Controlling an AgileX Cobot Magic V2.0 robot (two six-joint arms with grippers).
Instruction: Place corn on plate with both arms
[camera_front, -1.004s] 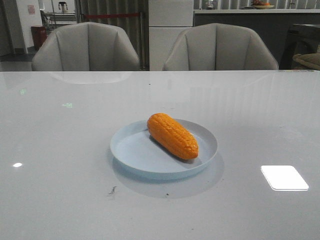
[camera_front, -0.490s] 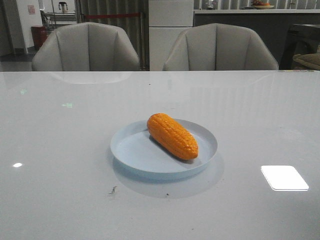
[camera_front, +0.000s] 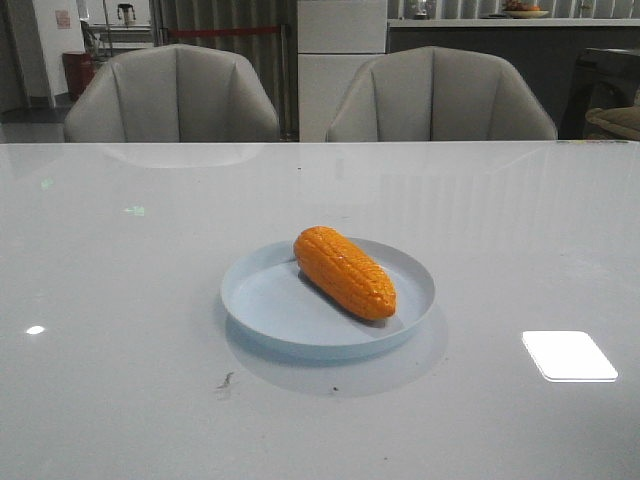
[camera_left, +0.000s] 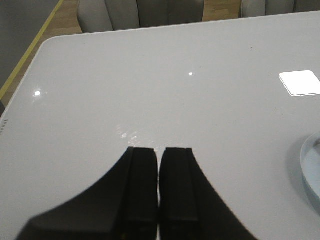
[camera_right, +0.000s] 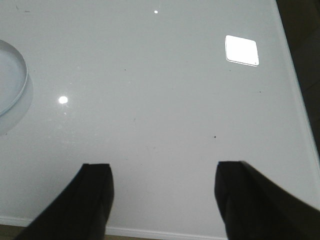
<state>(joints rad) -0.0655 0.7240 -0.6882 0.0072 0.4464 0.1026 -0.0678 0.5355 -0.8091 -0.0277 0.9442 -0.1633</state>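
1. The orange, bumpy toy corn cob (camera_front: 345, 272) lies inside the round pale blue plate (camera_front: 262, 300), long axis diagonal.
2. The left gripper (camera_left: 159, 160), fingers slightly apart, and the right gripper (camera_right: 162, 187), fingers spread, are both empty and well apart from the corn; neither is clearly nearer.

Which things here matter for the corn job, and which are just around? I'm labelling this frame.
Job:
corn, lying on the plate
plate
left gripper, jaws slightly open
right gripper, jaws open

Just around:
table
two chairs behind it
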